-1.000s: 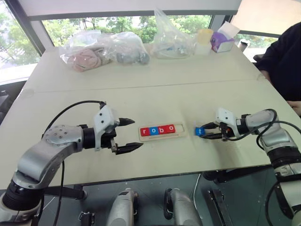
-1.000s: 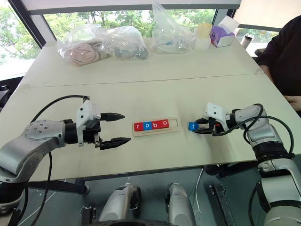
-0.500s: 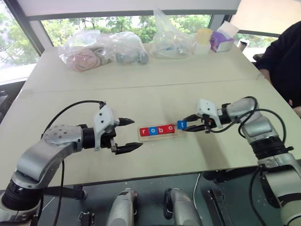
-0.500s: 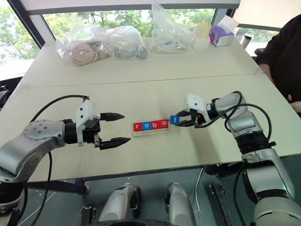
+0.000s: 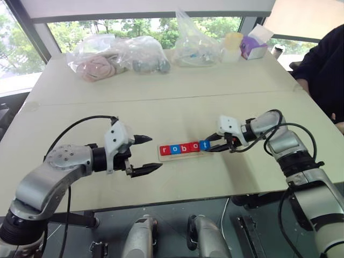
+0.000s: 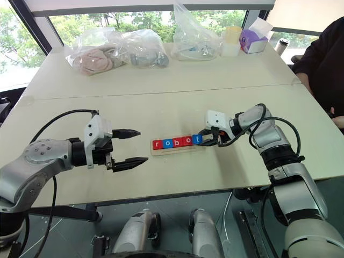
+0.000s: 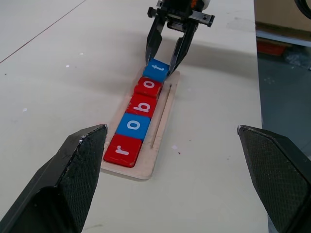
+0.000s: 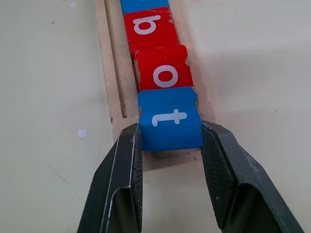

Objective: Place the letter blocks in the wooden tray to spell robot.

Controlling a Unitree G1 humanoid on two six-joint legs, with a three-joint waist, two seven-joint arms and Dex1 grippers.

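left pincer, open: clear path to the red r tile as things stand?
Probably yes. The left pincer hangs open beside the tray's near end, bare table between it and the r tile; the right pincer works the far end.

Right pincer [image 8: 170, 145] grips blue t block [image 8: 169, 124] (beside red o [image 8: 163, 74]).

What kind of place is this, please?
Probably an office or lab room used for robot trials: a wide pale table by large windows facing trees, plastic bags of items along its far edge, and a seated person nearby.
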